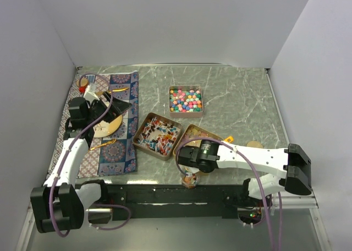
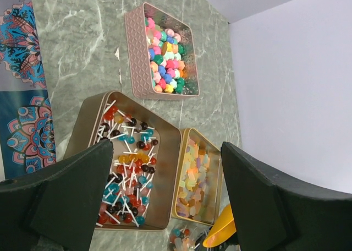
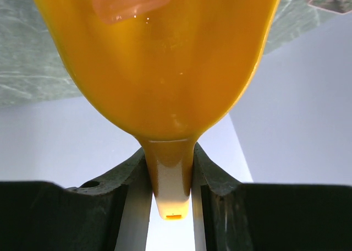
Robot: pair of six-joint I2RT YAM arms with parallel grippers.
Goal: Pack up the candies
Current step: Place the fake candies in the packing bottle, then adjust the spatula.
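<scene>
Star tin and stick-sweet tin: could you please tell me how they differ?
The star tin is pinkish with a diamond-patterned wall; the stick-sweet tin is smooth bronze. The star tin holds bright star-shaped pieces; the stick-sweet tin holds red, blue and dark sweets on white sticks. The star tin stands alone; the stick-sweet tin sits beside a third tin. Both are square and open.

A green-grey marbled surface [image 1: 242, 102] with pale veins spreads out beyond the left pincer [image 1: 116, 105] and the right pincer [image 1: 186, 158]. Plain white walls close it in: the back wall [image 1: 176, 25] far ahead of both, the left wall [image 1: 33, 69] near the left pincer's outer side, the right wall [image 1: 313, 58] well beyond the right pincer. The light is soft and even. A black rail [image 1: 165, 193] runs along the near edge, just behind the right pincer.
</scene>
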